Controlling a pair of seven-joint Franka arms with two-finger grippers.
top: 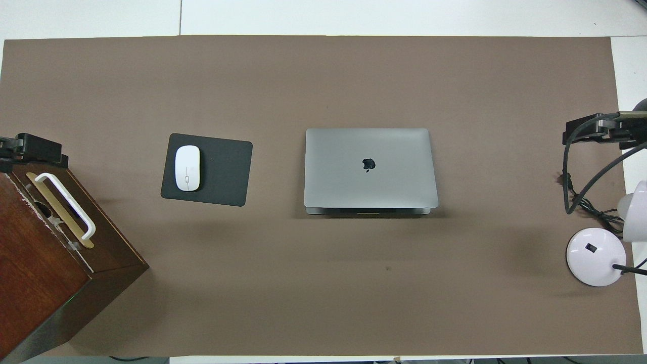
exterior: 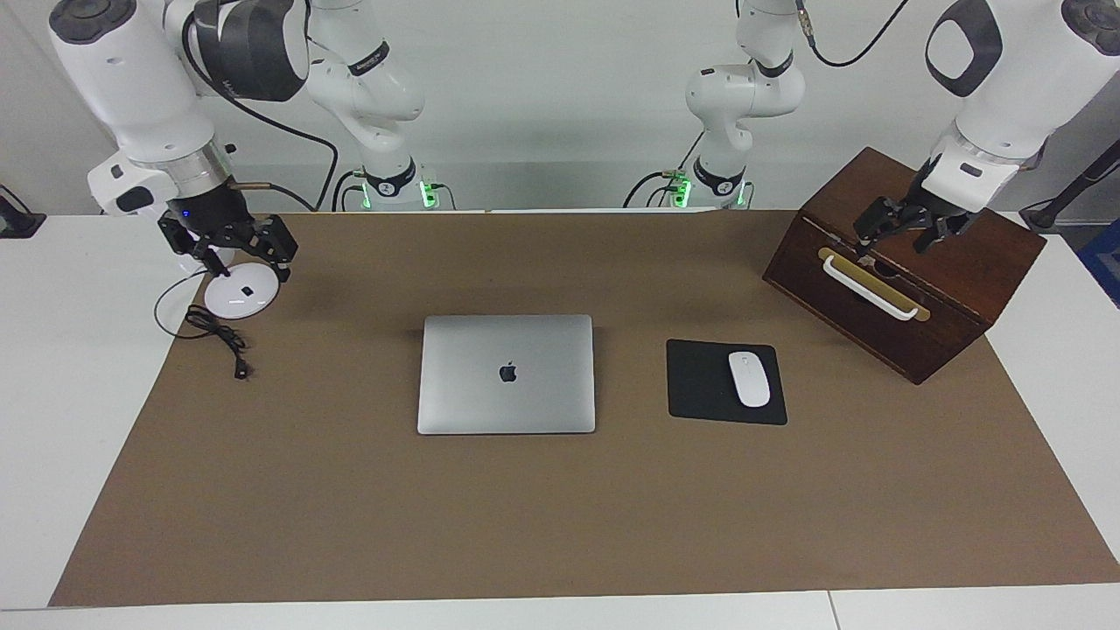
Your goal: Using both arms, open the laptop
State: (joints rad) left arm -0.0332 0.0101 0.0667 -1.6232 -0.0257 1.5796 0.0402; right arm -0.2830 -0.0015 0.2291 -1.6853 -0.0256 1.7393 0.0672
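The laptop (exterior: 506,374) (top: 370,167) lies closed and flat in the middle of the brown mat, silver lid up with the dark apple logo showing. My left gripper (exterior: 901,238) (top: 30,150) hangs open over the wooden box at the left arm's end of the table, holding nothing. My right gripper (exterior: 238,261) (top: 589,130) hangs open off to one side of a white round lamp base at the right arm's end, also holding nothing. Both grippers are well away from the laptop, one to each side.
A dark wooden box (exterior: 962,289) (top: 45,283) with a white handle stands angled under the left gripper. A black mouse pad (exterior: 700,381) (top: 222,172) with a white mouse (exterior: 749,378) (top: 187,168) lies between box and laptop. The lamp base (exterior: 241,299) (top: 594,255) trails a black cable (exterior: 219,337).
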